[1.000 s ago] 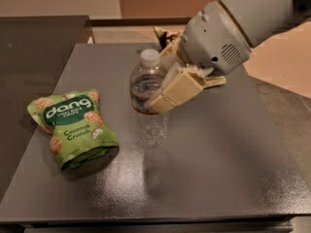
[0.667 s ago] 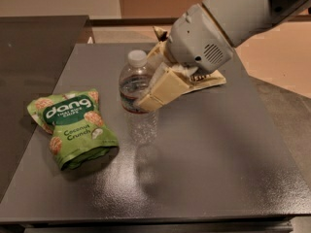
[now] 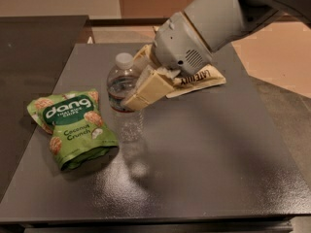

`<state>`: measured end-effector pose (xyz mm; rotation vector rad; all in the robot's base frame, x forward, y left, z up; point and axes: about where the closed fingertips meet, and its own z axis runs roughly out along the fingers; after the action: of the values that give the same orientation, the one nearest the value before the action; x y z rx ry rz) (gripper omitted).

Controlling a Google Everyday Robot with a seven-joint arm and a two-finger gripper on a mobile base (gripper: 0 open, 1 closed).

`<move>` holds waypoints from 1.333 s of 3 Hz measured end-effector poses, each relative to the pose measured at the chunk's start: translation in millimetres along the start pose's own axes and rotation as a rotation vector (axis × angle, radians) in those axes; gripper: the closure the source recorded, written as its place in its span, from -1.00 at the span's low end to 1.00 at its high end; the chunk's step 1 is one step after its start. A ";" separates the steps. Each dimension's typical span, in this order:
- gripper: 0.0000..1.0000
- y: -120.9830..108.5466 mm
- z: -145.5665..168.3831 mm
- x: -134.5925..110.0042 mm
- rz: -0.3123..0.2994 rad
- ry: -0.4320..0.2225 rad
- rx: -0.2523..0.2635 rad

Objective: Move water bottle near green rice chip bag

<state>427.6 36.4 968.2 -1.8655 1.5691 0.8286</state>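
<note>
The water bottle is clear and ribbed with a white cap. It stands upright and looks lifted slightly off the dark table. My gripper is shut on the bottle, its cream fingers clasping the bottle's right side at mid-height. The green rice chip bag, with white "dang" lettering, lies flat on the table just left of and in front of the bottle, a short gap away.
A brown and cream snack bag lies behind my arm, mostly hidden. The dark table stretches to the right and front. Its left edge runs close beside the green bag. Tan floor lies beyond at the right.
My gripper has carried the water bottle leftward, closer to the green rice chip bag. The bag has not moved.
</note>
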 end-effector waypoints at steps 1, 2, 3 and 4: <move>1.00 -5.9 10.8 2.9 -0.014 -0.011 -0.010; 1.00 -9.3 17.7 8.6 -0.027 0.000 -0.010; 0.66 -9.8 23.8 12.4 -0.049 0.024 -0.008; 0.17 -10.1 29.2 15.7 -0.061 0.038 -0.008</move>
<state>436.5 49.8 937.6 -1.9354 1.5254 0.7784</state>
